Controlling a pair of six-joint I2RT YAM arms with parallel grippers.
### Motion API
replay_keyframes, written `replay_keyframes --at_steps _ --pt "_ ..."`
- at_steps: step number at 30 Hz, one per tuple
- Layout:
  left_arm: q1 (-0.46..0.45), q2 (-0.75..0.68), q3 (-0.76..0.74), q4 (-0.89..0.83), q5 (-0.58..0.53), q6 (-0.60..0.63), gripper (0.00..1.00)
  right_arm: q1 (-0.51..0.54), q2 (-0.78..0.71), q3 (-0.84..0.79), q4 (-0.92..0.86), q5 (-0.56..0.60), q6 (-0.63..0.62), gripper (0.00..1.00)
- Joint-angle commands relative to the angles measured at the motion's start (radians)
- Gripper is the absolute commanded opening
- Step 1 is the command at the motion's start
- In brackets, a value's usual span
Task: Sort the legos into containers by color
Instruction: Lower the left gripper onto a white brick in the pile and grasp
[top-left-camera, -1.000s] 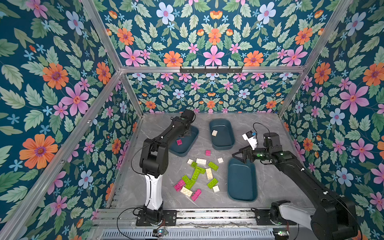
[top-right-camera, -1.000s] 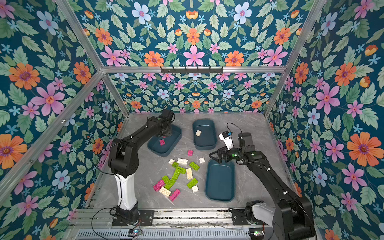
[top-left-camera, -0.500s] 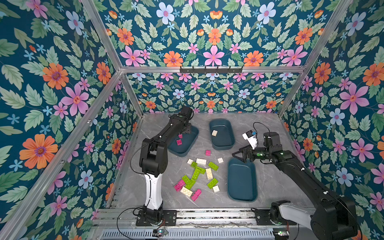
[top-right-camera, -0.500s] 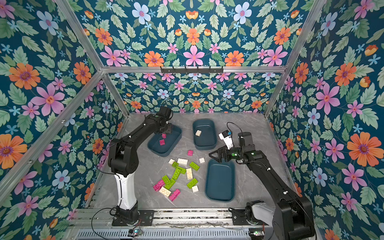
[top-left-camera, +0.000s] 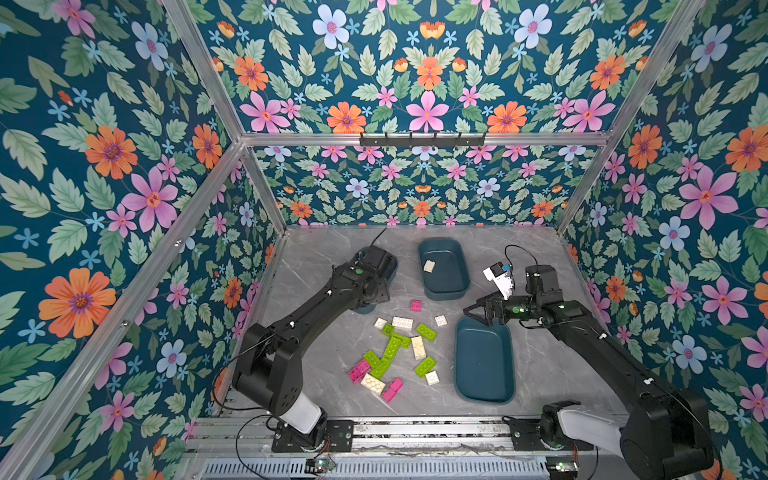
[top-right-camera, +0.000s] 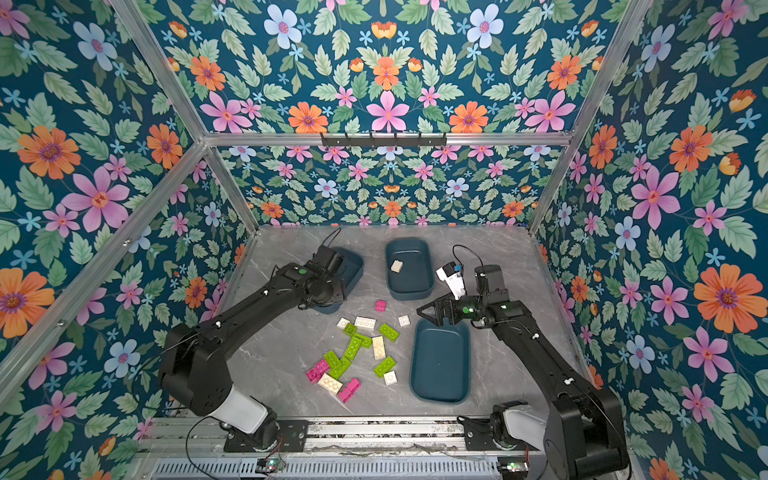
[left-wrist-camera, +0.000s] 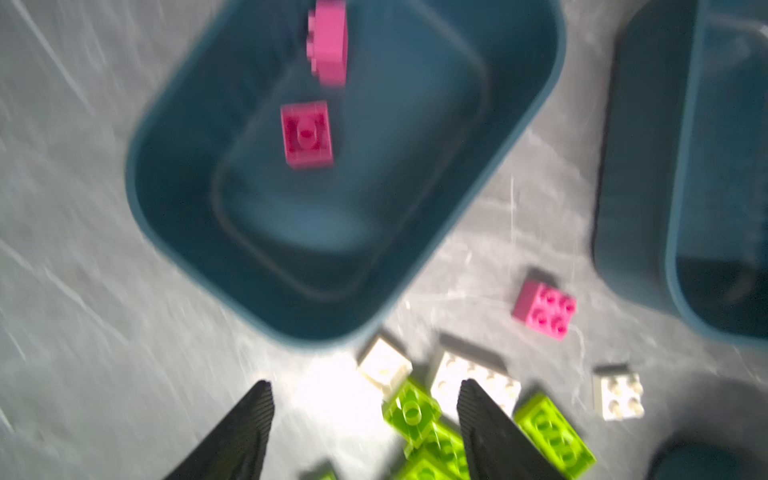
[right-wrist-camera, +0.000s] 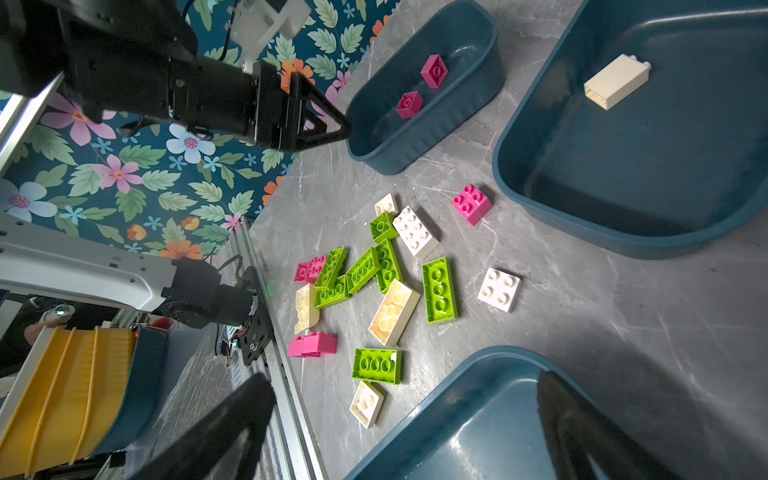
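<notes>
Both your jaws hang released and empty. Nearest, the smooth, round-cornered near tub (top-left-camera: 485, 401) is bare, with the right gripper (top-left-camera: 471, 312) over its far rim. Mid-desk (top-left-camera: 332, 345), the glossy studded legos (top-left-camera: 399, 353) lie touching, so a pinch may drag a neighbour or slip. Farther off, the left gripper (left-wrist-camera: 365, 386) hovers beside the tub holding pink bricks (left-wrist-camera: 166, 232).

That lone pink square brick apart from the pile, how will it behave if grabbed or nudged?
The pink square brick looks like rigid moulded plastic, so it probably won't flex in a grip. It sits studs-up, flat on the smooth table, so a nudge should slide it, not roll it.
</notes>
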Motion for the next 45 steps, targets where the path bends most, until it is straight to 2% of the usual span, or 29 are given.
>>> replay_keyframes --at_steps 1,6,18,29,45 --pt "-0.039 -0.031 -0.056 0.001 -0.050 -0.282 0.71 0.000 0.001 -0.008 0.036 -0.029 0.010 0.99" --pt "-0.083 -0.064 -0.167 0.036 -0.024 -0.551 0.71 0.001 -0.009 -0.020 0.047 -0.042 0.017 0.99" --pt "-0.086 0.025 -0.234 0.134 -0.024 -0.833 0.70 0.019 -0.043 -0.059 0.088 -0.084 0.038 0.99" --pt "-0.082 0.165 -0.176 0.189 -0.038 -0.904 0.65 0.042 -0.055 -0.059 0.122 -0.113 0.034 0.99" --pt "-0.083 0.273 -0.119 0.107 -0.061 -0.894 0.38 0.042 -0.062 -0.053 0.090 -0.107 0.006 0.99"
